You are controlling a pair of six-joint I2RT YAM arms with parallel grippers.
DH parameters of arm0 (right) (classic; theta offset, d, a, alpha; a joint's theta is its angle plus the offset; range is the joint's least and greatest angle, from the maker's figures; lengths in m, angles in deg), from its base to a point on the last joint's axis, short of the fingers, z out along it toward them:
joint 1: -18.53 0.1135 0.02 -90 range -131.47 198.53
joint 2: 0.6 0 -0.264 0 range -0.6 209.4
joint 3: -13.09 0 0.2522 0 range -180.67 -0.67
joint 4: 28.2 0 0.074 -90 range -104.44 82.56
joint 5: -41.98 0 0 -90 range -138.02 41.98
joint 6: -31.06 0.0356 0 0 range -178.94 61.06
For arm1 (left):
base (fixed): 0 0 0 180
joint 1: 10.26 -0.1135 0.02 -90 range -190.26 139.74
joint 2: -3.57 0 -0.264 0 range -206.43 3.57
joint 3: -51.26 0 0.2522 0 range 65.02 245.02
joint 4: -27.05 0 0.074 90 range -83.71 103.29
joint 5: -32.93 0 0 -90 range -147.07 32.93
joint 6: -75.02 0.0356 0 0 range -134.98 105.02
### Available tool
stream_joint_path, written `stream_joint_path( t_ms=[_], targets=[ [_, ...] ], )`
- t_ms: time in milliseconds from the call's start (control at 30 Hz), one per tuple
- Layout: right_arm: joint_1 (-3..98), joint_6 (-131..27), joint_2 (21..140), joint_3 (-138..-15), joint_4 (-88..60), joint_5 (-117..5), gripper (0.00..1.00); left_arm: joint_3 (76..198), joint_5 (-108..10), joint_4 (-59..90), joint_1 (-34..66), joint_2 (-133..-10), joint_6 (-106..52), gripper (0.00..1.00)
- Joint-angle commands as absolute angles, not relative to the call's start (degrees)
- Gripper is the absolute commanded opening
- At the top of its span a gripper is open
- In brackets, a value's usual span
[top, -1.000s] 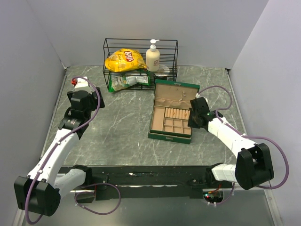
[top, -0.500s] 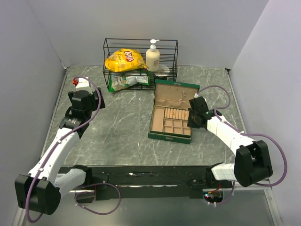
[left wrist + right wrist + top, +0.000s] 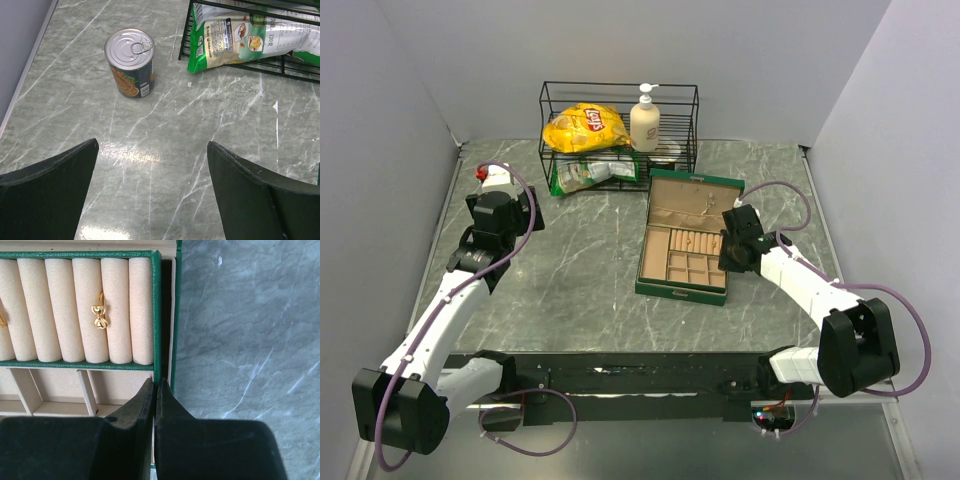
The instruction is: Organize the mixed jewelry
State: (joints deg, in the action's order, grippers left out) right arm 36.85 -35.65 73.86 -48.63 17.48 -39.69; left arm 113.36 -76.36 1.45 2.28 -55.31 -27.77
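1. Jewelry box [image 3: 685, 240]: open, right of centre, toward the far edge.
2. Left gripper [image 3: 152, 146]: jaws spread, near the left edge.
3. Right gripper [image 3: 155, 385]: jaws pressed together above the box's right wall.
4. Gold bow piece [image 3: 100, 317]: between ring rolls [image 3: 60, 310]; probably light, fragile; pinch the bow.

A grey-green marbled surface [image 3: 590, 285] with white veins is closed in by a plain pale back wall [image 3: 620, 45], left wall [image 3: 370, 150] and right wall [image 3: 905, 130]. Soft glare [image 3: 131, 150] lies on it. The strip [image 3: 29, 60] along its left edge is perhaps metal trim.
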Motion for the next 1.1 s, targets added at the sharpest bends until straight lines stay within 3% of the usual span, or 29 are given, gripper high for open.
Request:
stream_joint_path(
  t_ms=[0, 633, 733, 767, 867, 967, 1067],
  targets=[
    [36.5, -34.2, 72.1, -50.1, 21.0, -39.4, 0.00, 115.7, -75.5, 2.6, 2.1, -55.3, -27.5, 0.96],
    [36.4, -33.4, 75.4, -48.9, 19.2, -40.1, 0.00, 115.9, -75.5, 2.3, 2.0, -55.8, -27.4, 0.96],
    [36.3, -33.1, 74.9, -48.6, 18.8, -39.8, 0.06, 115.8, -75.7, 2.5, 2.0, -55.7, -27.4, 0.96],
    [36.4, -33.0, 74.6, -48.4, 18.8, -39.8, 0.17, 115.8, -75.4, 2.5, 2.1, -55.8, -27.4, 0.96],
    [36.4, -32.7, 73.5, -48.0, 18.3, -39.1, 0.21, 116.0, -75.3, 2.4, 2.0, -55.8, -27.5, 0.96],
    [36.2, -32.8, 73.4, -48.0, 18.2, -38.7, 0.33, 116.0, -75.2, 2.3, 2.0, -55.9, -27.4, 0.96],
    [36.3, -32.7, 73.0, -48.1, 18.3, -38.1, 0.34, 116.0, -75.2, 2.4, 2.0, -55.8, -27.4, 0.96]
  ],
)
